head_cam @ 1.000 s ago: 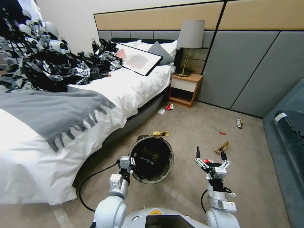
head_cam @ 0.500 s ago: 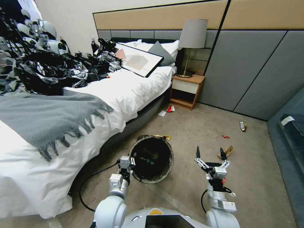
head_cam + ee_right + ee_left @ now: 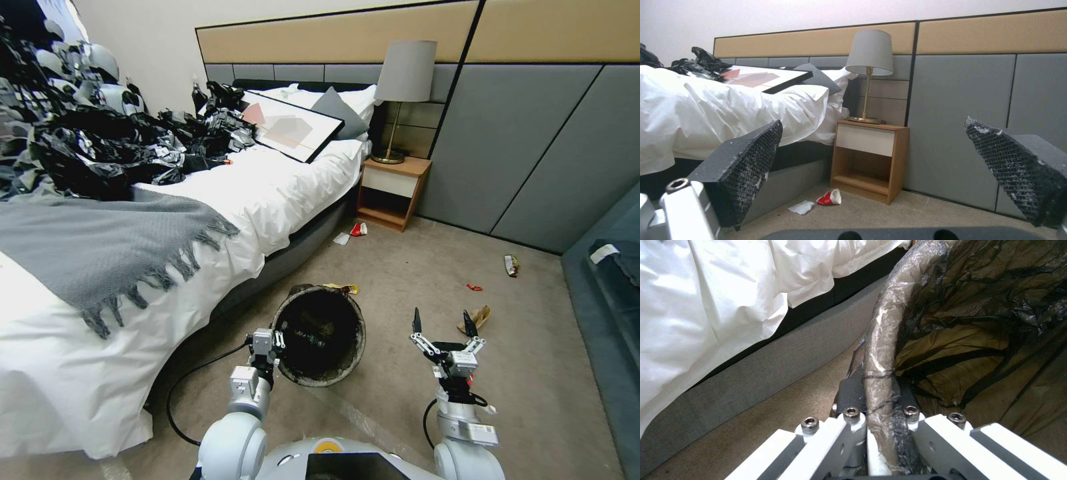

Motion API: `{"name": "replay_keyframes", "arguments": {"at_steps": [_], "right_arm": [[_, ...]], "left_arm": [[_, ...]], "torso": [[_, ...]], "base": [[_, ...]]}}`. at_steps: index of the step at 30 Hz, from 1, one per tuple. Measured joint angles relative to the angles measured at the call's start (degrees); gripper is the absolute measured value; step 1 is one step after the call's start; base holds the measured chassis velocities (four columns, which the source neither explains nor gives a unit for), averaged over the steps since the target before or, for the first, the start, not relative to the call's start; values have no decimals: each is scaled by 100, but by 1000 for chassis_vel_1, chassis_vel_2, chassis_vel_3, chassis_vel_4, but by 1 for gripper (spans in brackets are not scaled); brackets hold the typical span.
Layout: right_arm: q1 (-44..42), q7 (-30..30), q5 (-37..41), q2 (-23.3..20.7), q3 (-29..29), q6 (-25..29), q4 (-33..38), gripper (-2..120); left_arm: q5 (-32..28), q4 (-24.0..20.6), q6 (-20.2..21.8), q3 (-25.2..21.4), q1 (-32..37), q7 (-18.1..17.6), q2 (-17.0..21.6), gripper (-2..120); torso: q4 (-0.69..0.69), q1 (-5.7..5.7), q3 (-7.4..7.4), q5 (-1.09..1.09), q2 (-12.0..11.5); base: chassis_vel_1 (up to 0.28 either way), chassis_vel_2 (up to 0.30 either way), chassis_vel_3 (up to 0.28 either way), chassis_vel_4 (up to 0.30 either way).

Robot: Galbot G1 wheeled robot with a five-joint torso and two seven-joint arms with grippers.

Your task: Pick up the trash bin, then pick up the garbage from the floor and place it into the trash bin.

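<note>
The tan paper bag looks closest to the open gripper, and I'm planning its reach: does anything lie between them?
Nothing visible does. The right gripper is open, and only bare carpet separates it from the tan paper bag.

Bed (image 3: pixel 200 200) on left; nightstand (image 3: pixel 390 193) at its far end w/ lamp (image 3: pixel 400 93) on top. Trash bin (image 3: pixel 320 337) in front of robot, beside bed. Yellow wrapper (image 3: pixel 341 288) just behind bin. Carton (image 3: pixel 359 229) & paper (image 3: pixel 341 238) on floor by nightstand. Paper bag (image 3: pixel 475 319), scrap (image 3: pixel 474 287) to the right.
</note>
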Motion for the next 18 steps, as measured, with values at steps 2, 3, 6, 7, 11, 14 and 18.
{"name": "replay_keyframes", "arguments": {"at_steps": [2,3,6,7,11,14,18], "right_arm": [[0,0,0,0,0,0,0,100],[0,0,0,0,0,0,0,100],[0,0,0,0,0,0,0,100],[0,0,0,0,0,0,0,100],[0,0,0,0,0,0,1,100],[0,0,0,0,0,0,0,100],[0,0,0,0,0,0,0,100]], "left_arm": [[0,0,0,0,0,0,0,0],[0,0,0,0,0,0,0,0],[0,0,0,0,0,0,0,0],[0,0,1,0,0,0,0,0],[0,0,0,0,0,0,0,0],[0,0,1,0,0,0,0,0],[0,0,1,0,0,0,0,0]], "torso": [[0,0,0,0,0],[0,0,0,0,0],[0,0,0,0,0],[0,0,0,0,0],[0,0,0,0,0],[0,0,0,0,0],[0,0,0,0,0]], "base": [[0,0,0,0],[0,0,0,0],[0,0,0,0],[0,0,0,0],[0,0,0,0],[0,0,0,0],[0,0,0,0]]}}
